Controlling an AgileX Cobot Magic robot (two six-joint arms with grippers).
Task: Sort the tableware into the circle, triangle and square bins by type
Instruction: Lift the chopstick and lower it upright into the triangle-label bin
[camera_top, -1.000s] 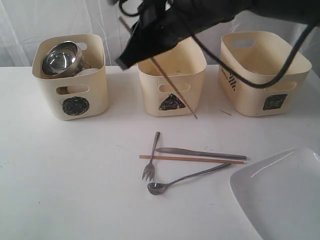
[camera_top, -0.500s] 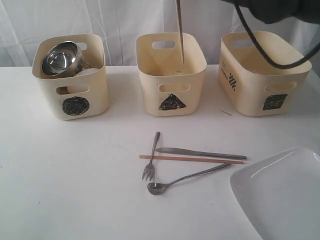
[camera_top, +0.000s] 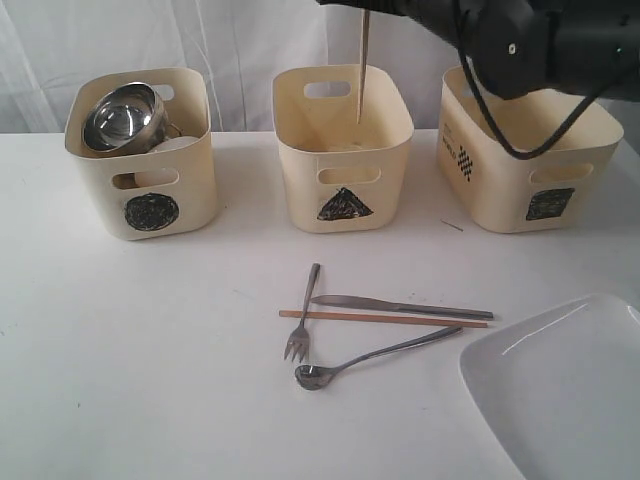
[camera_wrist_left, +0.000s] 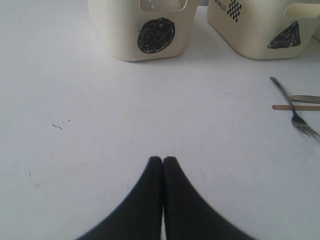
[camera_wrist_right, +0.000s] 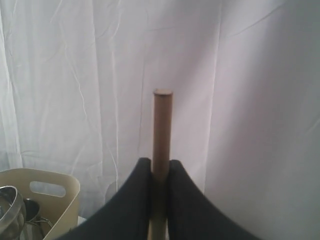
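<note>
Three cream bins on a white table (camera_top: 150, 350), each scribbled in black: the circle bin (camera_top: 195, 190), the triangle bin (camera_top: 300, 195) and the square bin (camera_top: 500, 190), which also bears a black-and-white checkered label (camera_top: 464, 158). The bowl (camera_top: 120, 118), fork (camera_top: 303, 322), knife (camera_top: 400, 306) and spoon (camera_top: 370, 358) gleam silver. The raised chopstick (camera_top: 362, 70) and the flat chopstick (camera_top: 385, 318) are light brown; plate (camera_top: 560, 390) and curtain (camera_top: 230, 50) white; robot arm (camera_top: 540, 40) black.

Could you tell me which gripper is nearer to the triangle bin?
Right. The right gripper holds a chopstick upright above the triangle bin; the left gripper sits low over the table, short of it.
</note>
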